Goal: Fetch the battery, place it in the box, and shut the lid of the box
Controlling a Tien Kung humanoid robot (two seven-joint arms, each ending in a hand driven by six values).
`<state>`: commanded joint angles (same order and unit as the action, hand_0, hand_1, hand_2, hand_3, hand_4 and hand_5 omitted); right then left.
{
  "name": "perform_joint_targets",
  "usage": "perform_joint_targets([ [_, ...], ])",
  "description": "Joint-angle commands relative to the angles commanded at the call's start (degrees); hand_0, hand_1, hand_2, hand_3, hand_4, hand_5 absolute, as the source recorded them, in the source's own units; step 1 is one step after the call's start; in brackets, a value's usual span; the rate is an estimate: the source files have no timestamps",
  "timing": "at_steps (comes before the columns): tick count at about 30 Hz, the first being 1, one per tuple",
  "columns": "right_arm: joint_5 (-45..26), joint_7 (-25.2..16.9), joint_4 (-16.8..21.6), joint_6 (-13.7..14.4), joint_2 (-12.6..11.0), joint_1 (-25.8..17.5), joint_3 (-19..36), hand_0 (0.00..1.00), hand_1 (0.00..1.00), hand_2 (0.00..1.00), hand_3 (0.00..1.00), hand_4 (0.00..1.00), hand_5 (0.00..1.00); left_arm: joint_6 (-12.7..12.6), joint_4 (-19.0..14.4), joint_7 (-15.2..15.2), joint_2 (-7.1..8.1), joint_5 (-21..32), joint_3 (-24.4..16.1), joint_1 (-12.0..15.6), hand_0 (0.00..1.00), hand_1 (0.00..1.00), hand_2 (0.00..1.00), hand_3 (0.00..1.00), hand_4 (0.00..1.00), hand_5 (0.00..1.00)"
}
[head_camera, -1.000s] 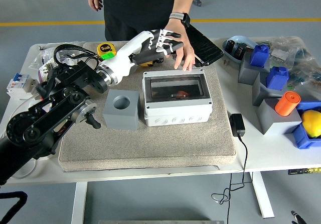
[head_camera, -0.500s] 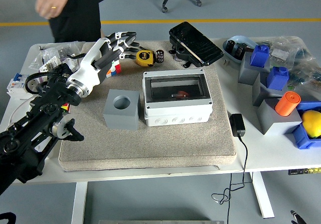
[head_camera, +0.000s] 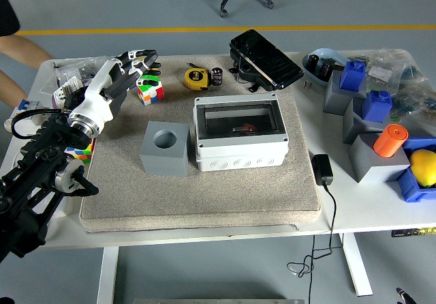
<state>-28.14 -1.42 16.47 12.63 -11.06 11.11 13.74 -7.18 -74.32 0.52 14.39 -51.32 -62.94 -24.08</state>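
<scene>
The grey box [head_camera: 240, 135] stands in the middle of the beige mat [head_camera: 204, 195]. Its clear lid lies down flat, and something orange-red shows through it. A small black cylindrical battery [head_camera: 217, 76] stands behind the box, next to a yellow tape measure [head_camera: 195, 78]. My left hand [head_camera: 134, 65] hovers at the mat's far left corner, well left of the box. Its fingers are relaxed and hold nothing. It is just above a colourful puzzle cube [head_camera: 150, 89]. My right arm is out of view.
A grey block with a round hole [head_camera: 165, 147] sits left of the box. A black case [head_camera: 266, 58] lies behind it. Grey and blue blocks, an orange cylinder [head_camera: 390, 140] and a charger [head_camera: 321, 169] fill the right side. A person's arm [head_camera: 24, 48] shows at the left edge.
My left arm has drawn back leftward from behind the box to the mat's far left corner. The person took their hand off the table and moved off to the left.
</scene>
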Motion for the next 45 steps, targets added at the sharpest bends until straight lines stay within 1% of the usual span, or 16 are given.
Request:
perform_joint_targets([
  [3, 0.2, -0.2, 0.1, 0.1, 0.1, 0.0, 0.1, 0.666, 0.640, 0.648, 0.539, 0.883, 0.447, 0.1, 0.3, -0.3, -0.30, -0.1, 0.1, 0.1, 0.468, 0.591, 0.578, 0.653, 0.971, 0.529],
  [4, 0.2, -0.3, 0.1, 0.1, 0.2, 0.0, 0.1, 0.661, 0.640, 0.649, 0.540, 0.884, 0.447, 0.1, 0.3, -0.3, -0.43, -0.1, 0.1, 0.2, 0.468, 0.593, 0.577, 0.647, 0.964, 0.500],
  [9, 0.3, -0.4, 0.1, 0.0, 0.2, -0.2, 0.2, 0.661, 0.640, 0.649, 0.540, 0.884, 0.447, 0.2, 0.3, -0.5, -0.91, -0.2, 0.5, 0.2, 0.468, 0.593, 0.577, 0.647, 0.964, 0.500],
  [10, 0.3, -0.4, 0.1, 0.0, 0.2, -0.2, 0.2, 0.659, 0.640, 0.650, 0.539, 0.884, 0.448, 0.2, 0.3, -0.6, -0.93, -0.2, 0.6, 0.3, 0.466, 0.593, 0.577, 0.643, 0.957, 0.479],
  [19, 0.2, -0.4, 0.0, 0.0, 0.1, -0.4, 0.5, 0.660, 0.640, 0.648, 0.540, 0.885, 0.448, 0.2, 0.3, -0.6, -0.93, -0.1, 0.4, 0.5, 0.469, 0.593, 0.578, 0.643, 0.956, 0.472],
  [29, 0.4, -0.6, 0.0, 0.0, 0.5, -0.4, 0.8, 0.661, 0.640, 0.648, 0.540, 0.885, 0.447, 0.3, 0.3, -0.8, -1.61, 0.1, 0.5, -0.3, 0.468, 0.594, 0.578, 0.642, 0.957, 0.469],
  [45, 0.8, -0.8, -0.1, 0.5, 0.8, -0.7, 1.7, 0.662, 0.640, 0.648, 0.539, 0.885, 0.447, 0.4, 0.5, -1.4, -1.49, -0.5, 0.4, 0.4, 0.472, 0.594, 0.578, 0.641, 0.957, 0.468],
])
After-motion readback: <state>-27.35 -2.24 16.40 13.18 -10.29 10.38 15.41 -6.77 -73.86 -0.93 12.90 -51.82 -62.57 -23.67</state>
